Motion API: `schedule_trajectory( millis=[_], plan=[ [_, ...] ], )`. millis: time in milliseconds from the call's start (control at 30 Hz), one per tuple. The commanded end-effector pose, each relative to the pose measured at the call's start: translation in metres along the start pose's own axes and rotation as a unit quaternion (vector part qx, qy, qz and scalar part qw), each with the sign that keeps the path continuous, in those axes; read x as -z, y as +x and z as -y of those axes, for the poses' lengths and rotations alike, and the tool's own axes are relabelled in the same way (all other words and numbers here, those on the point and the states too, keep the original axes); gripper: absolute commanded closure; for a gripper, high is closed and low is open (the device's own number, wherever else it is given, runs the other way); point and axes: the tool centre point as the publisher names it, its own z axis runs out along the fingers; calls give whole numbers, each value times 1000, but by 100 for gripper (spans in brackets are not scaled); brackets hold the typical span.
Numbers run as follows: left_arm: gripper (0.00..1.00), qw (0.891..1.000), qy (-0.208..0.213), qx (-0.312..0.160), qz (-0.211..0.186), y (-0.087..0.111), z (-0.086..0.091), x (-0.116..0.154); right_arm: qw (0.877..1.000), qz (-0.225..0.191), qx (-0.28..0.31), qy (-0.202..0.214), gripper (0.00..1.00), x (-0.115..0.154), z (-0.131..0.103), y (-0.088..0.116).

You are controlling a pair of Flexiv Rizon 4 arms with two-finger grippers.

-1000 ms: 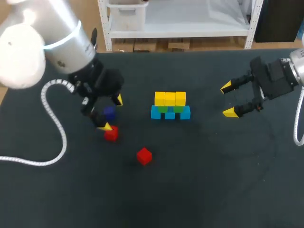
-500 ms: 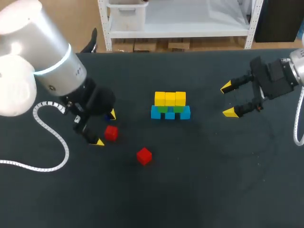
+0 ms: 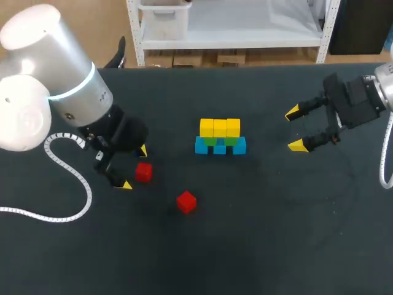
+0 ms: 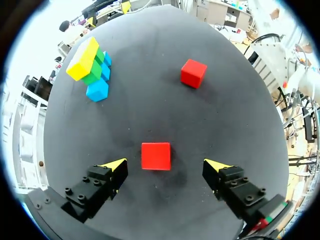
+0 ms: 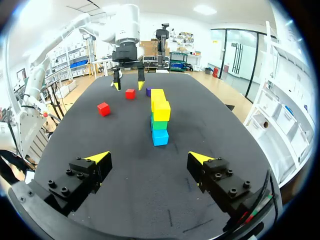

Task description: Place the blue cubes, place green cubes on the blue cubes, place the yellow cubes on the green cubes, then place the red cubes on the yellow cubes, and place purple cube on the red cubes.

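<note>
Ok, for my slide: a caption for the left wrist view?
Open left pincer straddling a red cube, a second red cube and the unfinished stack ahead.

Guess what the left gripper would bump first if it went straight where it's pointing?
Probably the nearer red cube. It sits just ahead of the left gripper, lined up with the gap between its open fingers. Depth is unclear, so the tips might touch the table first.

Head looks down; both wrist views share the stack (image 3: 220,138)
</note>
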Motion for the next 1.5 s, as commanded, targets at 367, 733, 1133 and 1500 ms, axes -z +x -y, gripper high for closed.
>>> schedule_trajectory(
  millis=[367,733,1133,1500],
  plan=[
    [15,1000,8,8,11,3,-7,-10,1000,1,1,0,0,-1,1,0],
    [33,1000,7,7,11,1,-6,-12,1000,1,1,0,0,-1,1,0],
    [63,1000,5,11,10,0,-6,-12,1000,1,1,0,0,-1,1,0],
    [100,999,-9,43,22,-12,-8,2,1000,1,1,0,0,-1,1,0]
  ],
)
